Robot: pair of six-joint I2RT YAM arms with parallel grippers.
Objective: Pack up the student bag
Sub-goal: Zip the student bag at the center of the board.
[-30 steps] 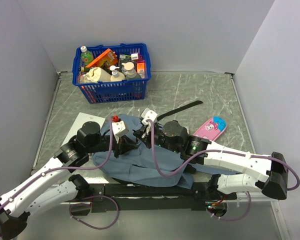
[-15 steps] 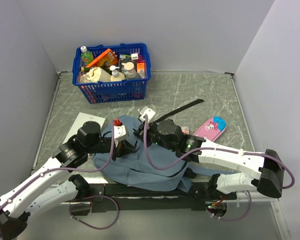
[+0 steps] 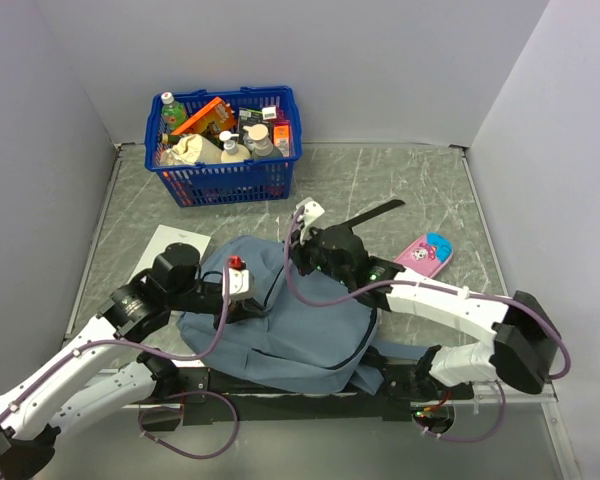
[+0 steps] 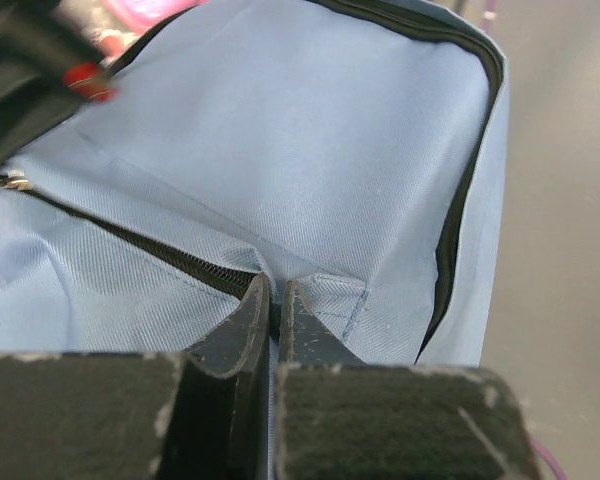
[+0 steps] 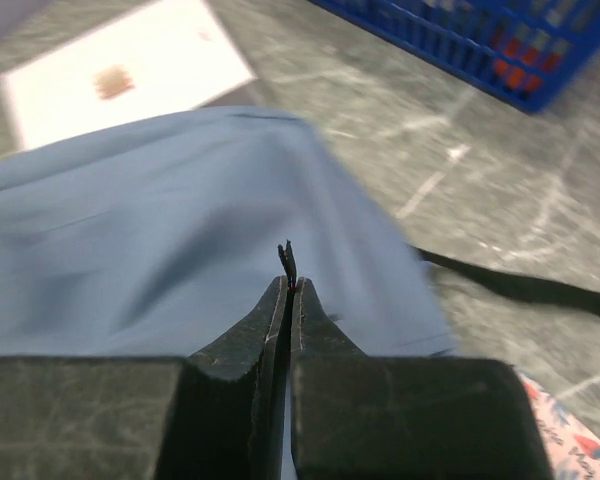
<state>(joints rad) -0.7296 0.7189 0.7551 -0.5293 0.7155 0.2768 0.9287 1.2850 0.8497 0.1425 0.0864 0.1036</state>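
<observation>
The student bag (image 3: 280, 325) lies flat in the middle of the tabletop (image 3: 410, 190), towards the near edge, between both arms. The left pincer (image 4: 272, 300) is closed on a fold of bag cloth just beside the zipper (image 4: 180, 255). The right pincer (image 5: 288, 285) is closed on a small dark tab at the bag's far edge, prob. a zip pull; the cloth tents up to it. Step in hand, as I judge: opening the bag. To do it well, the left should keep the cloth taut w/o slipping, and the right should pull along the zipper line, not upward, so the teeth do not jam. The surface is grey, marbled and smooth, so the bag may slide. Plain grey walls (image 3: 380, 70) stand around; blue basket (image 3: 225, 182) at far left, pink pencil case (image 3: 425, 253) at right, white sheet (image 3: 165, 250) at left.
</observation>
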